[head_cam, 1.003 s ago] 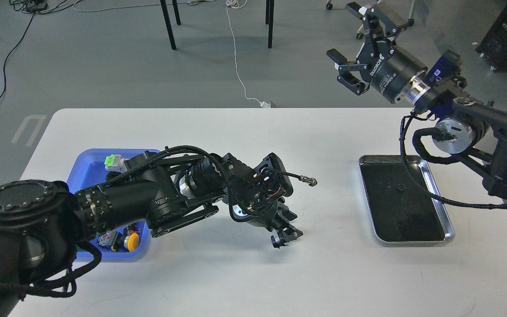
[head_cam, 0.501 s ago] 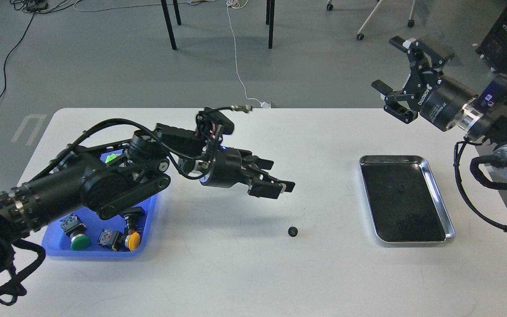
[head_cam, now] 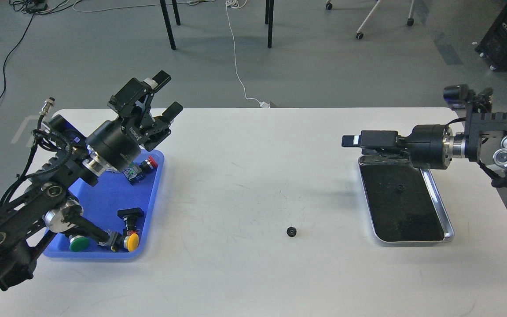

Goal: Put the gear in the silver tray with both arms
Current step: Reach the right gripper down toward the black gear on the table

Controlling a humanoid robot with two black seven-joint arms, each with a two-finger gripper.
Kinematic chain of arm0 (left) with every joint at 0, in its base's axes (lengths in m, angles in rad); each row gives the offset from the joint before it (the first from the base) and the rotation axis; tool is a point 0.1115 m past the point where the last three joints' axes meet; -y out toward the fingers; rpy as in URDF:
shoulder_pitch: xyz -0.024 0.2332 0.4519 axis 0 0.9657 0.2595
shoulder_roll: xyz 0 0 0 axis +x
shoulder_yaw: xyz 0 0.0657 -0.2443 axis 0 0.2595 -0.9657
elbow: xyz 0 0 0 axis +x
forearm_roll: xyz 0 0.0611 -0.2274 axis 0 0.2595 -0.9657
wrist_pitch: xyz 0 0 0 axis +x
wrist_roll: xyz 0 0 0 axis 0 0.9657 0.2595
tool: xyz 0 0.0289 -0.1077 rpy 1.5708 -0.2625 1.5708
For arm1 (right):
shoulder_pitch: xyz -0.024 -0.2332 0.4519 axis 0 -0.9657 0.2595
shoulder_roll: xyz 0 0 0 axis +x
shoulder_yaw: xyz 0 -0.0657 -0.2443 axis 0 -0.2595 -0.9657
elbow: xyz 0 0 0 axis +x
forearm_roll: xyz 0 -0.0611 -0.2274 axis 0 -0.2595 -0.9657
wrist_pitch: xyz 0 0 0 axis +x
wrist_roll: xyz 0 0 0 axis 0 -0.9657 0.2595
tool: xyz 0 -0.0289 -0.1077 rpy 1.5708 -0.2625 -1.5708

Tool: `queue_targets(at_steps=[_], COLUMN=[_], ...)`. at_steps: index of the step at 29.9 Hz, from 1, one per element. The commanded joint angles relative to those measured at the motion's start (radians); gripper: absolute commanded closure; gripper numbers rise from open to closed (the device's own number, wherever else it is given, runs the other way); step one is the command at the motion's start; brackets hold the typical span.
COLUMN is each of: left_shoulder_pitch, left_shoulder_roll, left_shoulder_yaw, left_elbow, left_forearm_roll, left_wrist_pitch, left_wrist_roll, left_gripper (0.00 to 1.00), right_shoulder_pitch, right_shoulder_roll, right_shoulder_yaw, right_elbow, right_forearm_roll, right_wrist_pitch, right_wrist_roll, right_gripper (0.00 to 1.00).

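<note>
A small black gear (head_cam: 292,231) lies alone on the white table, left of the silver tray (head_cam: 439,197). The tray sits at the right, with a dark floor holding only a tiny dark speck. My left gripper (head_cam: 167,94) is open and empty. It is raised over the far end of the blue tray, well left of the gear. My right gripper (head_cam: 354,141) points left, well above the silver tray's far edge. It is seen side-on, so its fingers overlap. It holds nothing that I can see.
A blue plastic tray (head_cam: 99,207) at the left holds several push buttons with red, green and yellow caps. My left arm lies across it. Chair legs and cables are on the floor beyond the table.
The left gripper let the gear go on the table, then swung back up and left over the blue tray. The right gripper came down and left to above the silver tray's far edge.
</note>
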Motion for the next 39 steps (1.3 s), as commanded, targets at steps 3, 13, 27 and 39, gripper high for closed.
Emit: queue_targets(at_steps=[3, 13, 27, 39], left_shoulder_pitch=[0.017, 0.017, 0.020, 0.020], left_shoulder_roll=[-0.011, -0.010, -0.006, -0.006], left_shoulder_yaw=[-0.045, -0.041, -0.039, -0.044], left_elbow=[0.000, -0.001, -0.001, -0.006], left_forearm_roll=[-0.036, -0.038, -0.038, -0.038], left_wrist_pitch=[0.001, 0.001, -0.015, -0.015], left_wrist_roll=[0.000, 0.000, 0.000, 0.000], left_gripper=[0.03, 0.03, 0.03, 0.03], right_shoulder_pitch=[0.221, 0.275, 0.300, 0.292], right_shoulder_roll=[0.126, 0.334, 0.490, 0.545], right_shoulder_yaw=[-0.287, -0.471, -0.682, -0.719], right_elbow=[0.006, 0.021, 0.021, -0.030], right_forearm_roll=[-0.212, -0.352, -0.410, -0.409], right_wrist_pitch=[-0.065, -0.226, -0.415, -0.414], right_wrist_roll=[0.000, 0.000, 0.000, 0.000], right_gripper=[0.01, 0.01, 0.07, 0.35])
